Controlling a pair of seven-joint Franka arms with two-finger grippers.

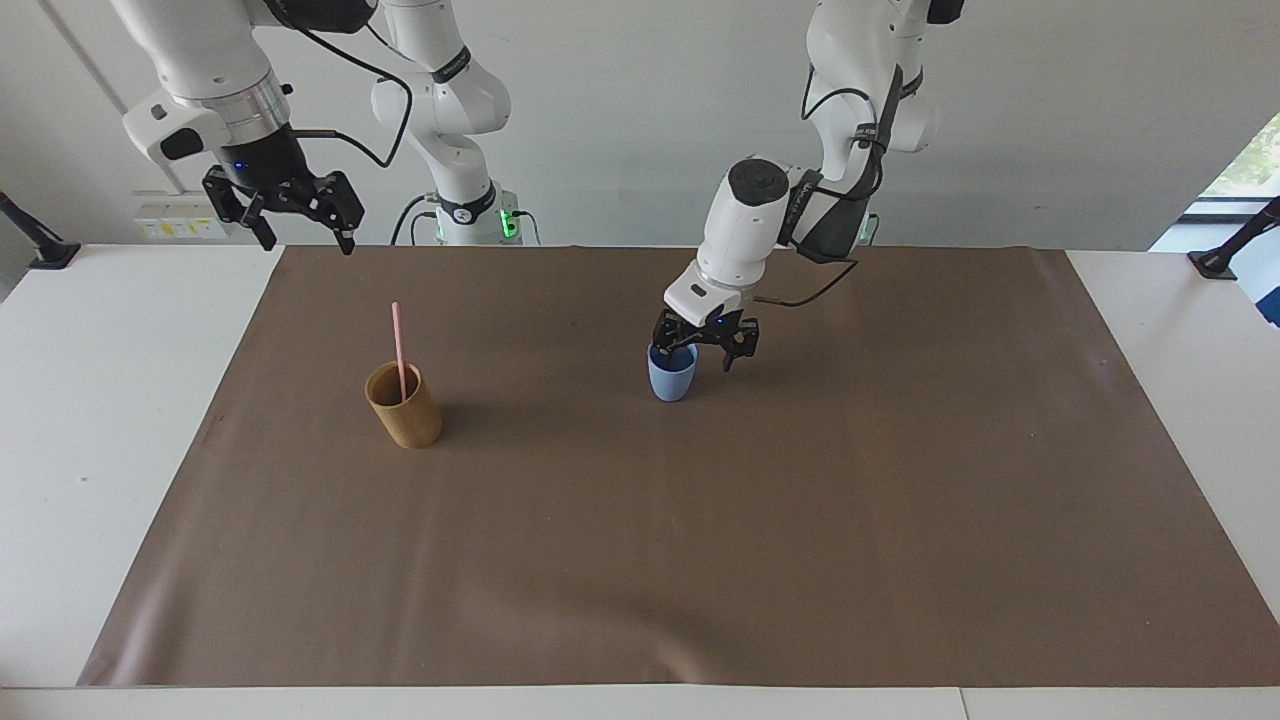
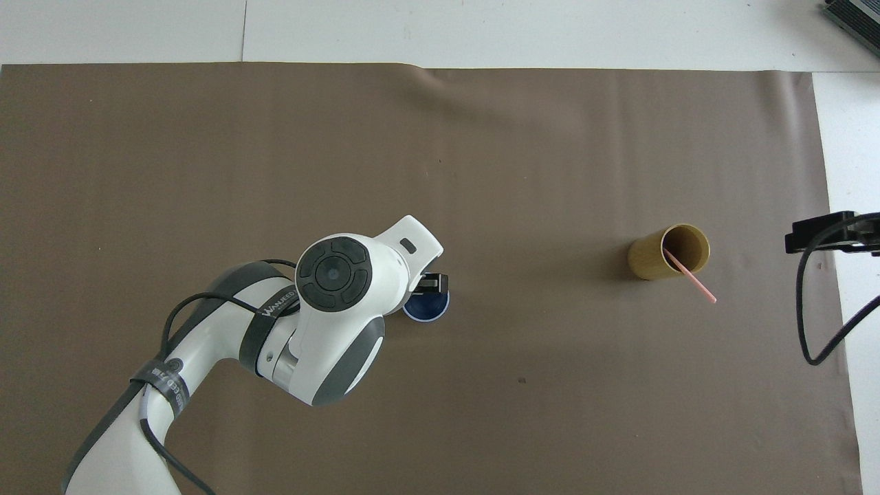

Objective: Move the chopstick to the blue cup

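Observation:
The light-blue cup (image 1: pixel 672 376) stands upright on the brown mat, near the middle; in the overhead view the blue cup (image 2: pixel 427 310) peeks out beside the wrist. My left gripper (image 1: pixel 698 353) hangs open right over its rim, one finger at the cup's mouth and the other out beside it, gripping nothing. The pink chopstick (image 1: pixel 398 345) leans in a tan bamboo cup (image 1: pixel 405 408) toward the right arm's end; the overhead view shows the chopstick (image 2: pixel 690 278) sticking out of the tan cup (image 2: pixel 665 253). My right gripper (image 1: pixel 292 213) waits open in the air over the mat's edge.
A brown mat (image 1: pixel 900 500) covers most of the white table (image 1: pixel 110 450). The left arm's wrist (image 2: pixel 337 275) hides the mat next to the blue cup in the overhead view. A cable hangs from the right arm (image 2: pixel 815 295).

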